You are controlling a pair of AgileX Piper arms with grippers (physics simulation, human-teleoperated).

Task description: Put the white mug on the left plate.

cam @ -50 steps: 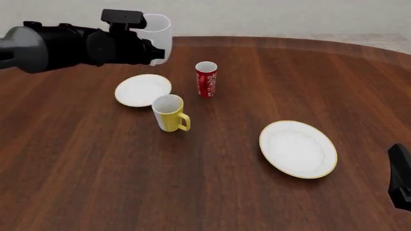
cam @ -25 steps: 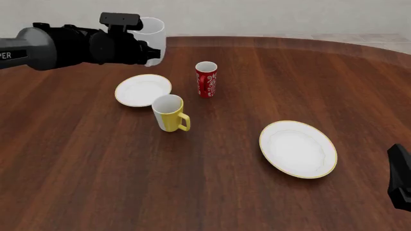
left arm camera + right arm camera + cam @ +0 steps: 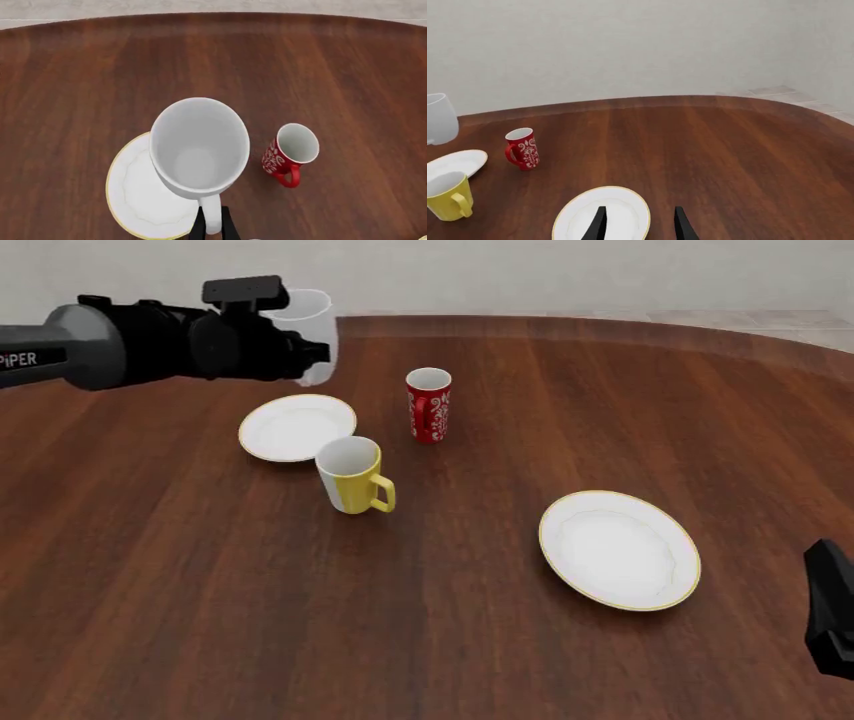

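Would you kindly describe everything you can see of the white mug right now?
The white mug is tall, plain, glossy and empty, looking like glazed ceramic. The left gripper is shut on its loop handle and holds it upright in the air, mouth up, clear of the table. In the left wrist view it hangs partly over the small gold-rimmed plate, with nothing else touching it.

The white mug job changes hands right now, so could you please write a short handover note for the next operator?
Left gripper: shut on the white mug by its handle, holding it upright in the air.
Right gripper: open, holding nothing, idle beside the larger plate.
The mug hangs over the far part of the left plate, not yet touching it.
Done: mug picked up and carried to the plate.
Left: lower it onto the plate, release, withdraw.
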